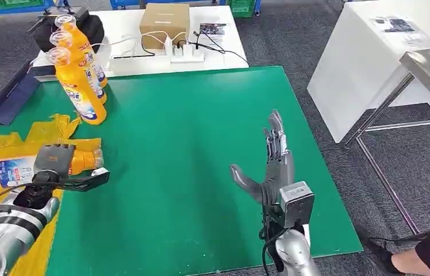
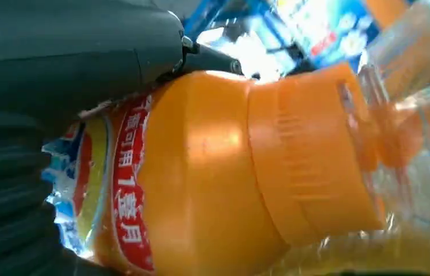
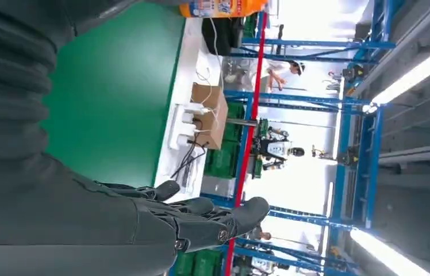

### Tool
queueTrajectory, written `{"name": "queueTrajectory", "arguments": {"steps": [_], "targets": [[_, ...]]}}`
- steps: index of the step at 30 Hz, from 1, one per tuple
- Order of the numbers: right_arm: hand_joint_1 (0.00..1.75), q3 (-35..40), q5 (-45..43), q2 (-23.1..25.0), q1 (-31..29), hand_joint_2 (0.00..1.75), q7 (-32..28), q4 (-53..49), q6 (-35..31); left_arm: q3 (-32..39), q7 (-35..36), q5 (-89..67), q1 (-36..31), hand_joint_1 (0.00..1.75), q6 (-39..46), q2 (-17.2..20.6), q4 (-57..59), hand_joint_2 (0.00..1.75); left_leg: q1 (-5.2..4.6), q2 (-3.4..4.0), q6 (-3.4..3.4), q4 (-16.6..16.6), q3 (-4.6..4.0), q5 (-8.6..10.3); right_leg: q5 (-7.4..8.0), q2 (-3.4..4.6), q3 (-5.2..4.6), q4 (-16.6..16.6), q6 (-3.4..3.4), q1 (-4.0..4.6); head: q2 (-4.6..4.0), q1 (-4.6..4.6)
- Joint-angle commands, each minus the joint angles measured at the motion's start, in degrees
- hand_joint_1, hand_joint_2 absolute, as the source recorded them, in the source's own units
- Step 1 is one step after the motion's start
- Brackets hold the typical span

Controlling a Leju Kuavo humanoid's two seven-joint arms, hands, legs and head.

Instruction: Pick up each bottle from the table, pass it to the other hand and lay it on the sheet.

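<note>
Broadly, the green table [image 1: 201, 144] lies bare between the hands, its right edge near a white cabinet [image 1: 368, 63]. The left hand [image 1: 57, 167] is open by an orange bottle [image 1: 11, 171] lying sideways over the yellow sheet [image 1: 6, 141], cap toward the table's middle. The right hand [image 1: 270, 164] hovers flat, fingers spread, holding nothing. Three more bottles [image 1: 77, 86] stand upright by the far left edge.

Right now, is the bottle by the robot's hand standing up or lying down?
Lying down. The bottle is on its side by the open left hand, over the yellow sheet, cap toward the table's middle.
</note>
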Motion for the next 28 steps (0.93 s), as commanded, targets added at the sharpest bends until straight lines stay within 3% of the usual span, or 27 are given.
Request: {"name": "queueTrajectory", "arguments": {"steps": [1, 16, 21, 25, 28], "targets": [[0.00, 1.39, 0.24, -1.52, -1.54, 1.75, 0.57, 1.98, -0.45, 4.06, -1.85, 2.58, -1.93, 0.00, 1.41, -3.56, 7.75, 1.75, 0.03, 0.00, 0.02, 0.00, 0.23, -0.09, -0.08, 0.00, 0.25, -0.03, -0.11, 0.05, 0.00, 0.00], [0.00, 1.41, 0.33, -1.57, -1.32, 1.75, 0.87, 1.97, -0.72, 5.33, -2.62, 3.55, -1.37, 0.00, 3.68, -3.87, 6.61, 1.75, 0.03, -0.01, 0.04, 0.00, 0.33, -0.12, -0.11, -0.01, 0.38, -0.04, -0.13, 0.05, 0.00, 0.00], [0.00, 1.45, 0.87, -1.69, -0.98, 1.75, 1.84, 2.05, -0.95, 7.01, -3.46, 4.52, -0.03, 0.00, 8.44, -4.21, 3.21, 1.75, 0.03, -0.03, 0.04, 0.01, 0.35, -0.13, -0.13, -0.02, 0.40, -0.03, -0.14, 0.05, 0.00, 0.00], [0.00, 1.34, 2.88, -1.79, 0.30, 1.75, 2.77, 1.95, -2.00, 10.64, -6.12, 7.45, 5.16, 0.00, 18.99, -4.87, -5.67, 1.75, 0.01, -0.01, 0.05, -0.02, 0.28, -0.10, -0.09, -0.01, 0.32, -0.05, -0.10, 0.04, 0.00, 0.00], [0.00, 0.69, 4.39, -1.89, 3.70, 1.75, 3.14, 0.21, -2.93, 15.90, -16.18, 19.92, 18.20, 0.00, 23.27, -7.70, -28.33, 1.75, 0.00, -0.08, 0.06, -0.06, 0.40, -0.16, -0.17, -0.08, 0.46, -0.10, -0.11, 0.02, 0.00, 0.00]]}}
